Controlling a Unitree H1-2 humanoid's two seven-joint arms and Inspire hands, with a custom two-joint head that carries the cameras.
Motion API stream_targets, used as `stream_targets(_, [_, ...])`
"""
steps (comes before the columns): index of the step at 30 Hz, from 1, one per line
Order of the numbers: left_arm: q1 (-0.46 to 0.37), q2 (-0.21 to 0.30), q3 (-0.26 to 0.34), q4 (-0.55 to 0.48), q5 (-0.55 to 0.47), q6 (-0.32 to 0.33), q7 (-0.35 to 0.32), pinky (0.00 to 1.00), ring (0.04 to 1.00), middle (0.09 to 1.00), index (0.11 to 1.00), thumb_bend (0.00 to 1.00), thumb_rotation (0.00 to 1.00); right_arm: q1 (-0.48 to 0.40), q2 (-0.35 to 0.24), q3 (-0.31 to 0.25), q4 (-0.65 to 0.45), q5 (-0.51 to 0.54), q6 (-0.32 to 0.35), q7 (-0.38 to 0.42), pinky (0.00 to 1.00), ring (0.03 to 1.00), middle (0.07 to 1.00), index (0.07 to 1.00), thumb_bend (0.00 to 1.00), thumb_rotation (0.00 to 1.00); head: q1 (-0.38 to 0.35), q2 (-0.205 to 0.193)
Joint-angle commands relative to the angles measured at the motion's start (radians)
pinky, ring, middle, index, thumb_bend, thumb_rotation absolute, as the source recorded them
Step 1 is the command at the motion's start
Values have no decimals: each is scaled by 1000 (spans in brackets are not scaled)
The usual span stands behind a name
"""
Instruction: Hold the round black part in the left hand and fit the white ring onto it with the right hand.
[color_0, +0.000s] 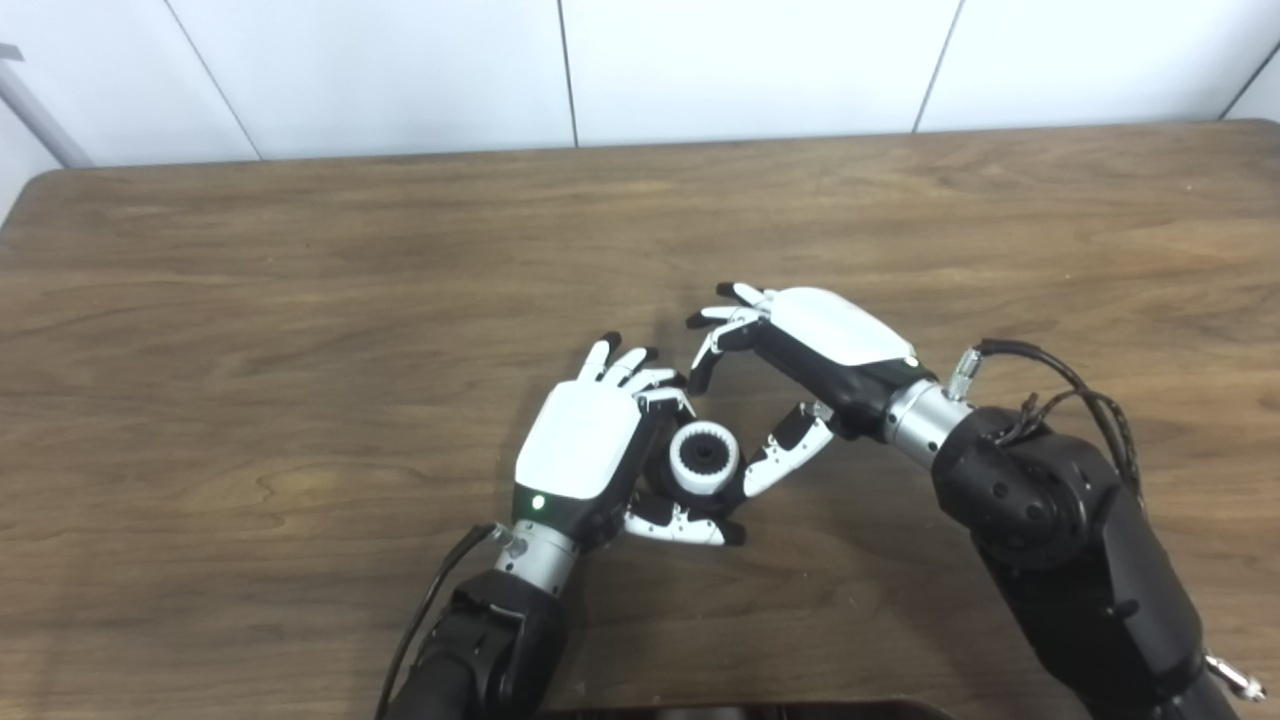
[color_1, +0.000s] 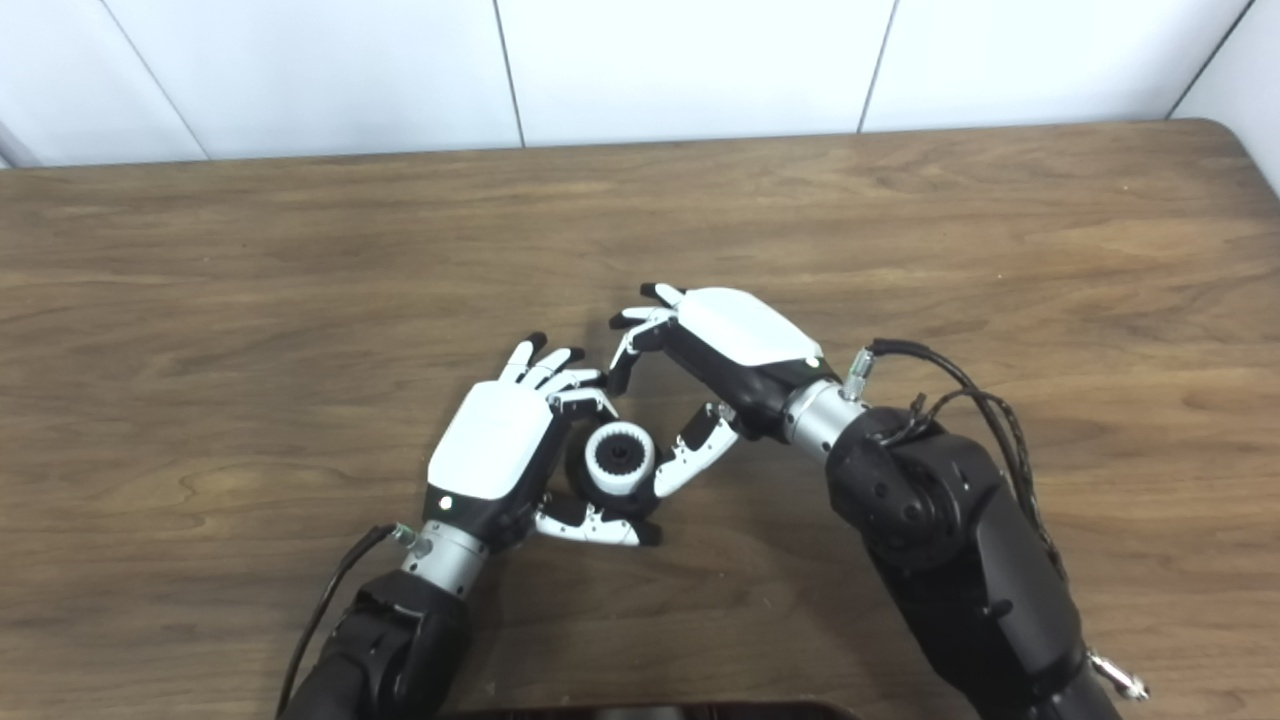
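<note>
My left hand (color_0: 585, 440) lies knuckles-up near the table's middle front, shut on the round black part (color_0: 708, 455), with fingers curled over it and the thumb under it. The white ring (color_0: 682, 462) sits around the part's toothed black centre, facing up and to the right. My right hand (color_0: 810, 345) is just to the right of it, open. Its thumb tip is close beside the ring's right edge, and its fingers arch above the ring without closing on it. Whether the thumb touches the ring is unclear.
The wooden table (color_0: 300, 300) stretches wide on both sides and behind the hands, ending at a white panelled wall. A dark object (color_0: 740, 710) peeks in at the bottom edge. Black cables (color_0: 1060, 385) loop off my right wrist.
</note>
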Motion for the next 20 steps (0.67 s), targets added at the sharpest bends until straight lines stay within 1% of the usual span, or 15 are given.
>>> stream_targets(1, [-17, -4, 5, -19, -1, -10, 28, 1000, 903, 788, 483, 524, 52, -24, -14, -27, -36, -4, -2, -13, 1000, 1000, 883, 623, 1000, 202, 0, 1])
stream_targets(4, [-18, -4, 8, -16, -5, -11, 30, 1000, 903, 788, 483, 524, 52, -26, -30, -46, -43, 6, -8, -11, 1000, 1000, 883, 644, 1000, 228, -6, -3])
stream_targets(8, [-22, -1, 10, -10, 0, -11, 33, 1000, 902, 787, 483, 524, 53, -34, -54, -79, -69, 13, 21, 14, 1000, 1000, 886, 661, 1000, 235, -13, -11])
stream_targets(13, [-21, 4, 15, -11, -2, -11, 30, 1000, 898, 785, 483, 524, 53, -35, -92, -118, -71, 39, 17, 14, 1000, 1000, 891, 675, 1000, 261, -18, -18])
stream_targets(20, [-18, 7, 26, -17, 0, -2, 19, 1000, 900, 784, 486, 525, 59, -14, -113, -143, -82, 53, 10, -1, 1000, 999, 889, 687, 1000, 267, -23, -31])
